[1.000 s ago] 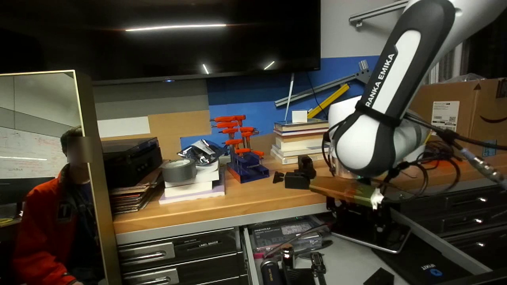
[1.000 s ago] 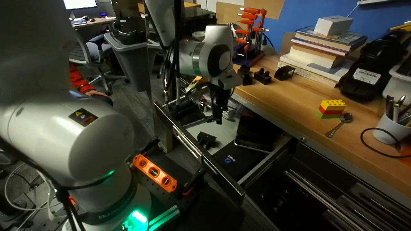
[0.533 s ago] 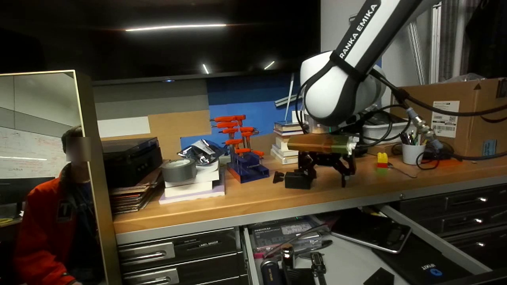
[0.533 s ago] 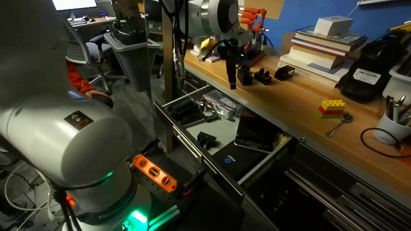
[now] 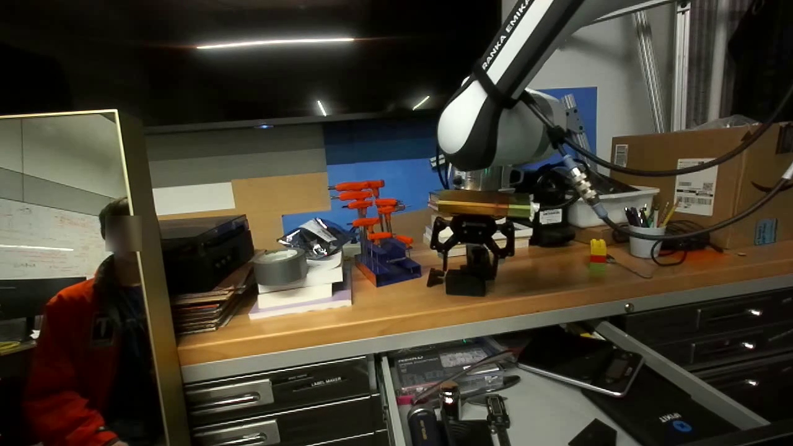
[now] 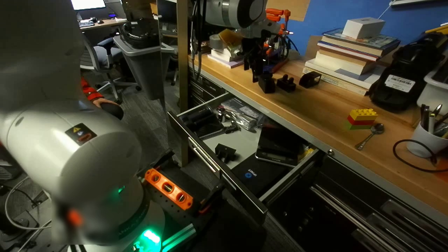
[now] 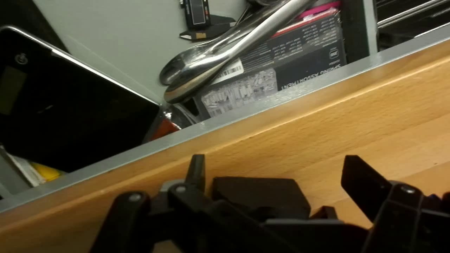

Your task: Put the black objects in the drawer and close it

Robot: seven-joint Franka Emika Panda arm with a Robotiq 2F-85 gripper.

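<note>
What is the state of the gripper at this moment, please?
Gripper: open, holding nothing; a black object shows between its spread fingers in the wrist view.

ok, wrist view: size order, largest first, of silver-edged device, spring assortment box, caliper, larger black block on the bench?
1. Silver-edged device
2. Spring assortment box
Unranked: black block, caliper; the block is closer up, the caliper cut off.

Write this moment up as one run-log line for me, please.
hand: open | wrist view: black block between fingers, contact unclear | drawer: open, black bracket inside | pending: stow black block, close drawer
</note>
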